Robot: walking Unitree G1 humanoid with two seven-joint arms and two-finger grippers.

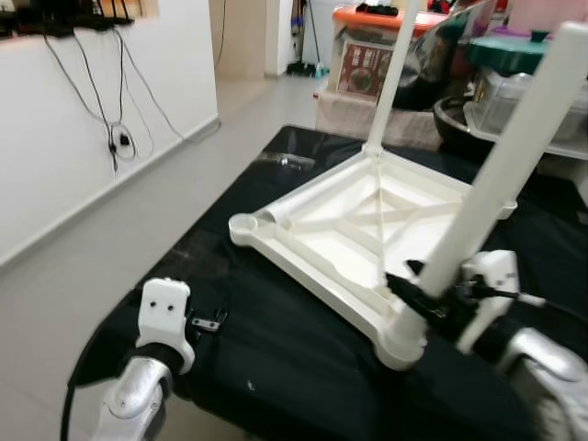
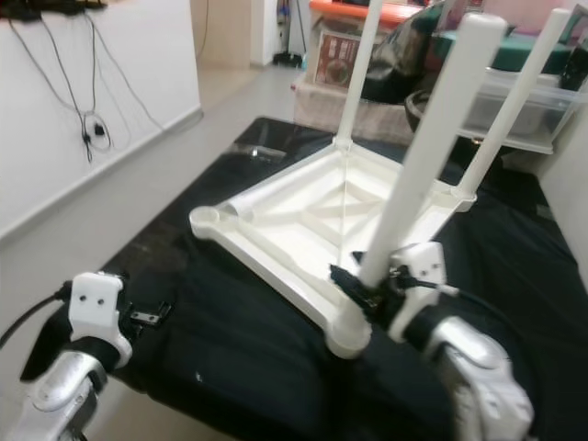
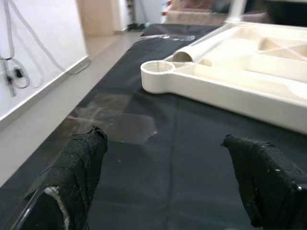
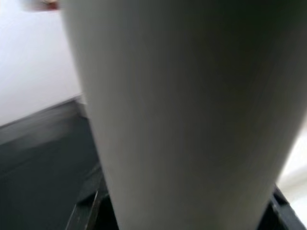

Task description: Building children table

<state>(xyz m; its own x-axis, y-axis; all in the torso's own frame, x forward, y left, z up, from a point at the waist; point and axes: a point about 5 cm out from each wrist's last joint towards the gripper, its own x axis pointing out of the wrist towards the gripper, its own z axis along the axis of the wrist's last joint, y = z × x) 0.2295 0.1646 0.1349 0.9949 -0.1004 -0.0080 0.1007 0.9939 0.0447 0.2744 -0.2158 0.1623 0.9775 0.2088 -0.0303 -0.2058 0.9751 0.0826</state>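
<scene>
Right wrist view: a white table leg (image 4: 192,115) stands blurred and close against the lens; the black fingers (image 4: 88,211) peep out at either side of it, and the leg's ends are cut off.
Head views: the right gripper (image 2: 363,285) is clamped on this leg near its foot, just above the corner socket (image 2: 349,335) of the upturned white tabletop (image 1: 340,230). Whether the leg is fully seated in the socket cannot be told. The tabletop lies underside up on a black cloth (image 1: 276,349). Two more legs (image 2: 360,64) rise from corners beyond the gripper; one is cut off at the frame edge.
Left wrist view: the left gripper (image 3: 168,182) is spread wide and holds nothing, just over the cloth, with an unfilled corner socket (image 3: 157,67) ahead of it and a loose leg (image 3: 201,48) lying in the tabletop behind.
Background: storage boxes (image 1: 367,55) carry a label too blurred to read; cables (image 1: 115,119) hang on the wall to the left gripper's outer side.
</scene>
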